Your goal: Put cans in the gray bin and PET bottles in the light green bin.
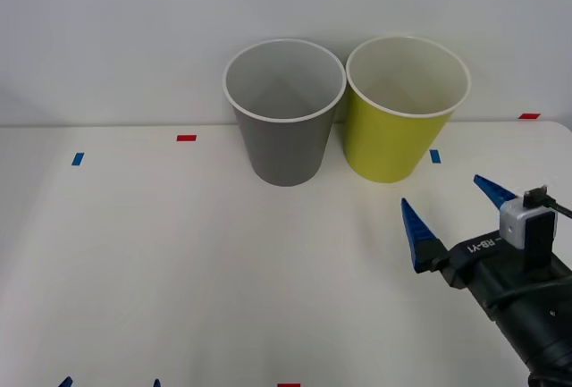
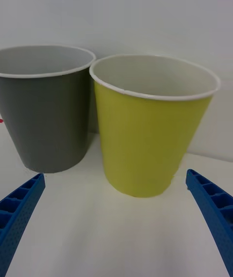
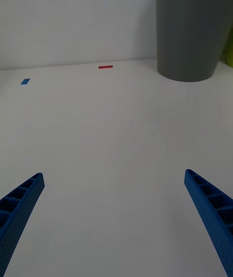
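The gray bin (image 1: pixel 284 150) stands upright at the back of the white table, and the light green bin (image 1: pixel 393 146) stands right beside it on its right. Both show pale insides with nothing visible in them. My right gripper (image 1: pixel 456 213) hovers open just in front of the light green bin (image 2: pixel 150 136), with the gray bin (image 2: pixel 46 112) off to one side, and holds nothing. My left gripper (image 1: pixel 111 383) is open and low at the table's near left edge, facing bare table, with the gray bin (image 3: pixel 194 29) farther off. The cans and PET bottles are out of view.
Small tape marks lie on the table: red (image 1: pixel 186 138) and blue (image 1: pixel 78 159) on the left, blue (image 1: pixel 434 155) and red (image 1: pixel 529 115) on the right. A white wall rises just behind the bins. Open table stretches in front of them.
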Available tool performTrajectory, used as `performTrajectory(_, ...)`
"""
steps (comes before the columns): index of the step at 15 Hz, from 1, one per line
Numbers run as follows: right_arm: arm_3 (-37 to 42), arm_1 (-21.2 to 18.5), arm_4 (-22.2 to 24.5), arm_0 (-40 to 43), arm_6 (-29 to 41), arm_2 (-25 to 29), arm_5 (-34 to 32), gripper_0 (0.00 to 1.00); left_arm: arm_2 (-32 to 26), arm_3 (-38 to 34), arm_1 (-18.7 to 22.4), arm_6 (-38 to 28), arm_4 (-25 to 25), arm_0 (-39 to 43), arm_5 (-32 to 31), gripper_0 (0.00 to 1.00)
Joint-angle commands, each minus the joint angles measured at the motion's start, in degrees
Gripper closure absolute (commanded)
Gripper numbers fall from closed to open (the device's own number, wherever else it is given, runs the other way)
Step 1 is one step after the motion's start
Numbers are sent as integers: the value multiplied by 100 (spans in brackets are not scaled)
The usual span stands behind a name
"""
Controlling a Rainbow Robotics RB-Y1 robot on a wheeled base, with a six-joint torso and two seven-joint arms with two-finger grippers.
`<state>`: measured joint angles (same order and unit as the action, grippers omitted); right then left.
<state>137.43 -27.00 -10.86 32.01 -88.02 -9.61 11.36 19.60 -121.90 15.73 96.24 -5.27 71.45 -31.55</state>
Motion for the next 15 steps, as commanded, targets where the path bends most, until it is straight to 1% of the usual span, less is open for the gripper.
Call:
performTrajectory(1,-164,292,295,667,83,-67,-582,0,0,0,0,0,0,0,0,0)
performTrajectory(4,-331,292,251,1440,136,30,-1250,0,0,0,0,0,0,0,0,0)
performTrajectory(9,-1719,248,251,1792,382,38,-3025,0,0,0,0,0,0,0,0,0)
performTrajectory(11,-2062,230,357,1871,681,3,-3333,0,0,0,0,0,0,0,0,0)
performTrajectory(13,-2264,292,400,2213,654,-146,-3729,0,0,0,0,0,0,0,0,0)
performTrajectory(15,-2255,230,497,2521,637,-76,-3992,0,0,0,0,0,0,0,0,0)
